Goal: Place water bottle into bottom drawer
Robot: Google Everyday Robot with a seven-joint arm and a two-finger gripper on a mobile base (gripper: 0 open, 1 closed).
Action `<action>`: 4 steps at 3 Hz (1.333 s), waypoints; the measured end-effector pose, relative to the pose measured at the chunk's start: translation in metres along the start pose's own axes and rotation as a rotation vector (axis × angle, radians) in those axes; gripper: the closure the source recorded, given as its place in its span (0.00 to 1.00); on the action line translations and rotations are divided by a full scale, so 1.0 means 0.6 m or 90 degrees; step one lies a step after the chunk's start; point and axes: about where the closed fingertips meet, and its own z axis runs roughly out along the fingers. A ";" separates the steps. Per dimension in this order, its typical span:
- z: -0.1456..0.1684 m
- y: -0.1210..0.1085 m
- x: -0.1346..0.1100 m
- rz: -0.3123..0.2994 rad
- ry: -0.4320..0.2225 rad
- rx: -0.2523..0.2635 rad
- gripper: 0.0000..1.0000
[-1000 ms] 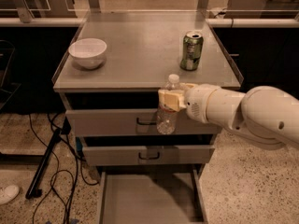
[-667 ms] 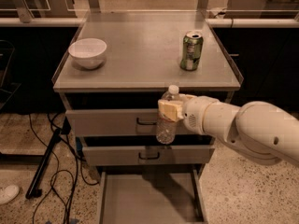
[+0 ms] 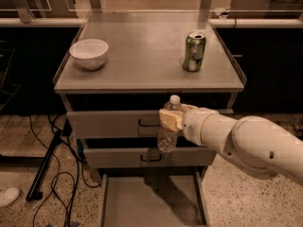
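Your gripper [image 3: 170, 118] at centre, jaws clamped on the upright water bottle [image 3: 167, 138], bottom drawer [image 3: 142, 200] open at 6 o'clock, white bowl [image 3: 89, 53] and green can [image 3: 194, 51] on tabletop [image 3: 142, 46] at 12 o'clock

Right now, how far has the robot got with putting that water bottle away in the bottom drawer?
Done: the bottom drawer is pulled open and the water bottle is picked up. In hand: the gripper holds it upright in front of the two upper drawers, above the open one. Left: lower it inside and let go.
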 end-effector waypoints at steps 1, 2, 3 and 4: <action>0.011 0.004 0.018 0.010 0.006 0.025 1.00; 0.031 0.011 0.072 0.019 0.008 0.058 1.00; 0.052 0.011 0.106 0.026 -0.013 0.100 1.00; 0.046 -0.021 0.092 0.025 -0.036 0.151 1.00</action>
